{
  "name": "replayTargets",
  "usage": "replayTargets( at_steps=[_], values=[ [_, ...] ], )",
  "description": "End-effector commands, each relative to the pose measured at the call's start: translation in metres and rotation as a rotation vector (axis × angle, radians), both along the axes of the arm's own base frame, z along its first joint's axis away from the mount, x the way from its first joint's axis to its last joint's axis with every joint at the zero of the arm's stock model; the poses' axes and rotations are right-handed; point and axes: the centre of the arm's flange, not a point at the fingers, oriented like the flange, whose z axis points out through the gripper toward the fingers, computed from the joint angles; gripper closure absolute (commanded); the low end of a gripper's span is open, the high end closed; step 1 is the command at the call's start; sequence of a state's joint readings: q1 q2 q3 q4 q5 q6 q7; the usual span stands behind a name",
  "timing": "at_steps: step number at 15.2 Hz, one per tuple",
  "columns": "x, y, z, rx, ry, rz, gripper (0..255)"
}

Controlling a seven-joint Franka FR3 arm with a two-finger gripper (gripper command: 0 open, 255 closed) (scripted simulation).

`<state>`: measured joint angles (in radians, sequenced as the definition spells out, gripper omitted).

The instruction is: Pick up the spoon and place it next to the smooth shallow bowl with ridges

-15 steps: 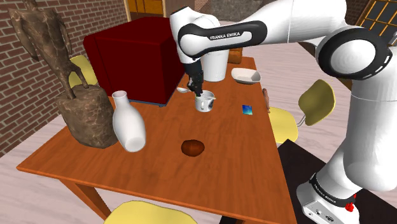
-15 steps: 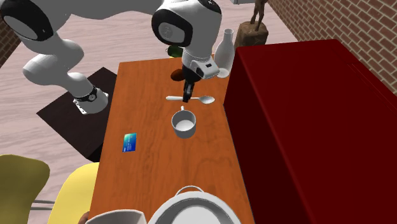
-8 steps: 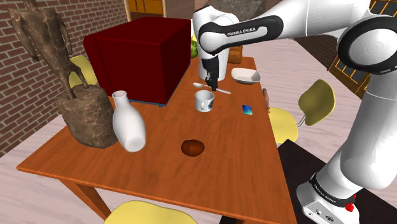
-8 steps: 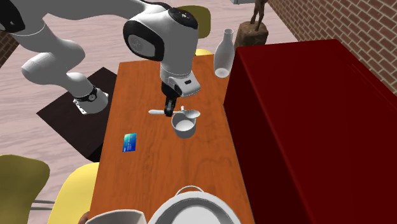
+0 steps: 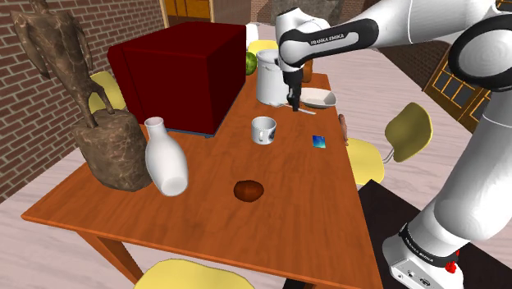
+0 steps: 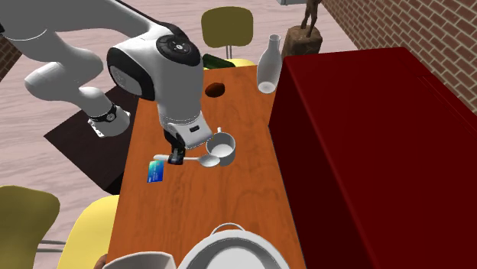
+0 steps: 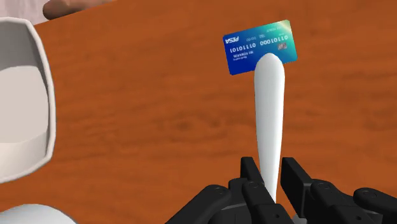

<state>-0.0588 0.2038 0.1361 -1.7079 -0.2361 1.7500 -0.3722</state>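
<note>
My gripper is shut on a white spoon, which lies level above the table with its scoop end by the white mug. In the wrist view the spoon's handle runs out from between the fingertips of the gripper, over a blue card. The white shallow bowl stands at the far end of the table, just to the right of the gripper in the shoulder view. Its rim shows beside the gripper in the wrist view.
A tall white pot stands by the bowl. On the wooden table are also a white vase, a brown lump, a statue and a big dark red box. Yellow chairs surround it.
The arm has carried the spoon along beside the mug, toward the shallow bowl. The grip stayed shut.
</note>
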Motion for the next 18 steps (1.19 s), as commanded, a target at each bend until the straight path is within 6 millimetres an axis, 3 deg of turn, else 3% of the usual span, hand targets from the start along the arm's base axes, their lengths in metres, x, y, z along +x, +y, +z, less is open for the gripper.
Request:
replayTargets(
  at_steps=[1, 13, 18],
  values=[
    [-0.002, -0.027, 0.0, 0.0, 0.0, 0.001, 255],
    [-0.013, -0.189, 0.0, 0.0, 0.0, 0.001, 255],
    [-0.013, -0.189, -0.026, 0.0, 0.0, 0.001, 255]
  ],
)
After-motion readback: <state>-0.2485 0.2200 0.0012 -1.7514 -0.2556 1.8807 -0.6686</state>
